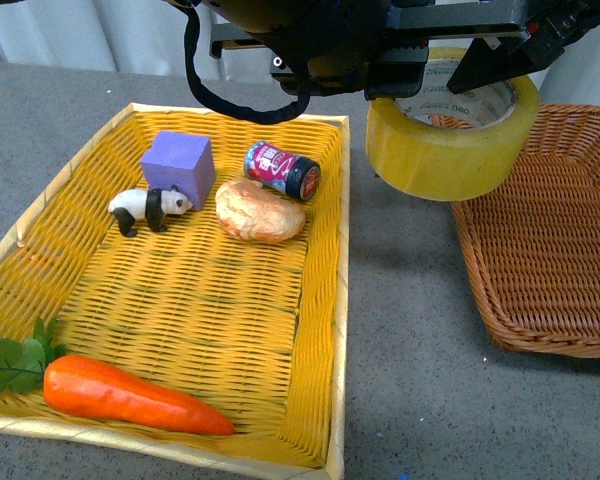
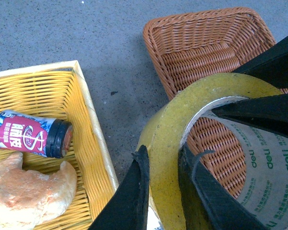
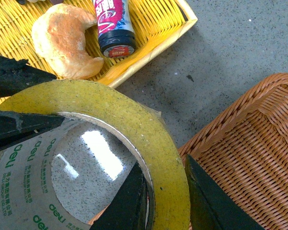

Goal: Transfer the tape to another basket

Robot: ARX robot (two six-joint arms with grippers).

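Tape point(image 1: 452, 135) hung aloft between yellow tray point(image 1: 325, 300) and brown basket point(image 1: 550, 260), overlapping basket's near rim. Left claw point(image 2: 163, 158) and right claw point(image 3: 164, 165) each pinched roll's wall, one finger inside core. Best move: carry over basket floor, lower, release together. Roll wide, yellowish, translucent; white printed core.

A grey, speckled counter point(image 1: 410, 330) is seen, evenly lit; behind it, pale pleated curtains point(image 1: 80, 30) are hung.
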